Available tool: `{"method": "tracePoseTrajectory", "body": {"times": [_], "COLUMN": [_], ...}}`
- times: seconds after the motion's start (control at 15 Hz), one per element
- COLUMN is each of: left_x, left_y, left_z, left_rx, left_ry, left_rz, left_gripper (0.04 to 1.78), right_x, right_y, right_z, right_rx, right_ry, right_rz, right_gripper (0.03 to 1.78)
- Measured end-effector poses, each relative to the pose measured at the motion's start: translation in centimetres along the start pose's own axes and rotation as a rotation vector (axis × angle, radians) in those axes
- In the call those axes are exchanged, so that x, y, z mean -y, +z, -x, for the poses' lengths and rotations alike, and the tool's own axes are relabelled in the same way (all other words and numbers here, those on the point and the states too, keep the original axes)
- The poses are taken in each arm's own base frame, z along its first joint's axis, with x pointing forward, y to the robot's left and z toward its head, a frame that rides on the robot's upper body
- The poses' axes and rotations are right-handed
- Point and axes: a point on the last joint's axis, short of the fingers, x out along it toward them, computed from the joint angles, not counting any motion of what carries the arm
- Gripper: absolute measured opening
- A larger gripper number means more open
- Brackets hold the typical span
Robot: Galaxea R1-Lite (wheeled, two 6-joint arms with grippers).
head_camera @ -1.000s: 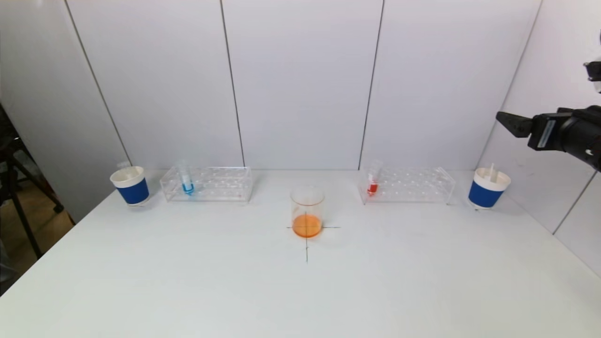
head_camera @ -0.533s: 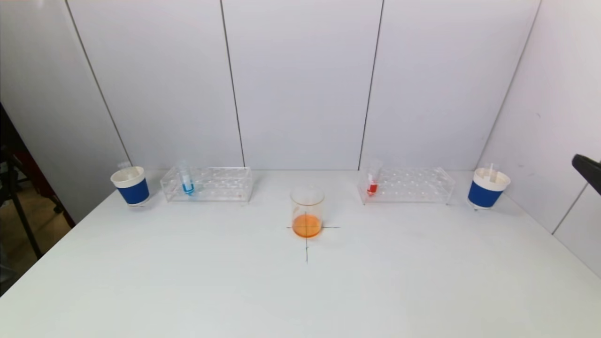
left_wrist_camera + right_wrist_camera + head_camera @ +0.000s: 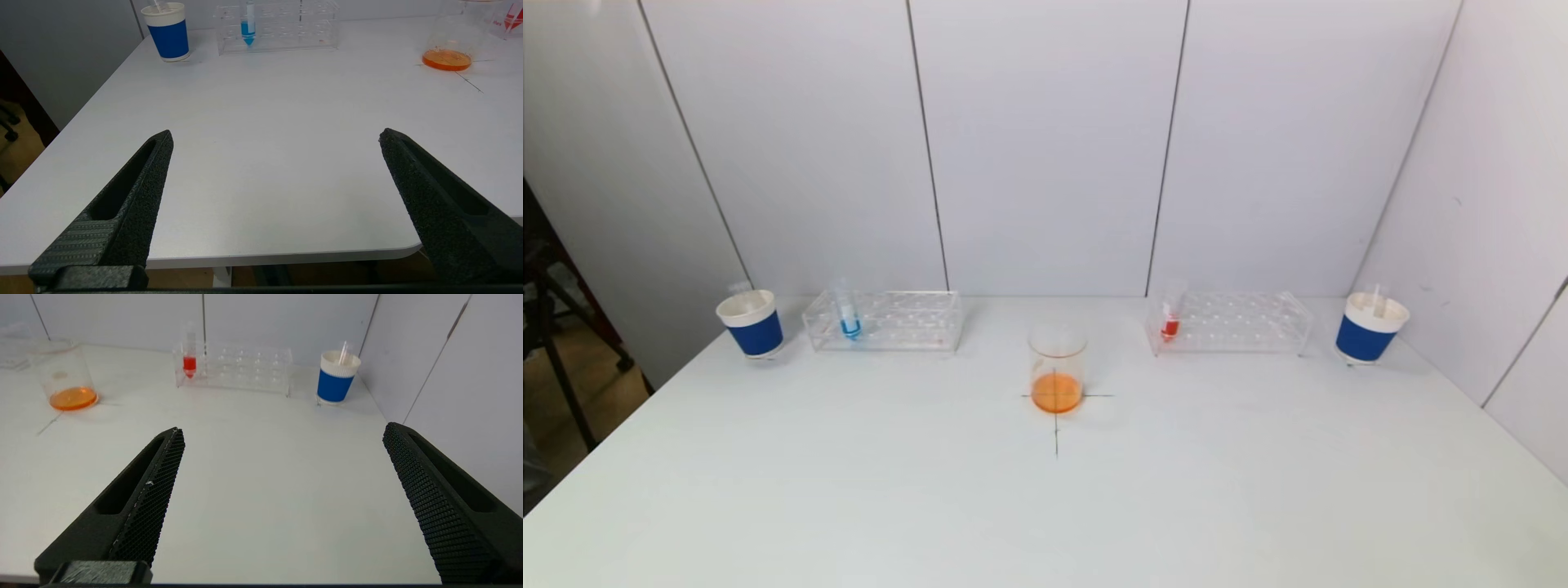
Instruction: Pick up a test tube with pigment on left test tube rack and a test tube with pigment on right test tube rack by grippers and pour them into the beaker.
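left gripper [image 3: 276, 136] spread wide, empty, near table edge | right gripper [image 3: 282, 430] same | blue-pigment clear test tube [image 3: 849, 314] in rack left of orange-liquid glass beaker [image 3: 1057, 369], red-pigment clear tube [image 3: 1171, 314] right | risk: thin slick tubes, off-centre pinch probably tips or spills

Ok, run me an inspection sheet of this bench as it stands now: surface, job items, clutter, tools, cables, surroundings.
Surface: white table, black cross mark under the beaker.
Job's things: beaker holding orange liquid, centre; blue tube upright in left rack; red tube upright in right rack.
Clutter: left blue cup and right blue cup, one beyond each rack's outer end.
Tools: left tool and right tool open, empty, at the table's near edge.
Cables: nothing seen.
Surroundings: white panel walls; dark stand off the left side.
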Motion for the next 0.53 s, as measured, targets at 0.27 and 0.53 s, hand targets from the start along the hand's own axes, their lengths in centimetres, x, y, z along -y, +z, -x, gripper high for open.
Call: {"method": "tracePoseTrajectory", "body": {"times": [0.27, 0.53], "left_x": [0.0, 0.0], "left_y": [0.0, 0.0], "left_z": [0.0, 0.0], "left_rx": [0.000, 0.000], "left_ry": [0.000, 0.000], "left_rz": [0.000, 0.000], "left_gripper": [1.76, 1.76], "right_x": [-0.3, -0.5], "right_y": [-3.9, -5.8], "right_z": [1.2, 1.5], "right_rx": [0.024, 0.041], "right_ry": [0.001, 0.002], "right_rz": [-0.005, -0.004], "right_gripper": [1.76, 1.76]}}
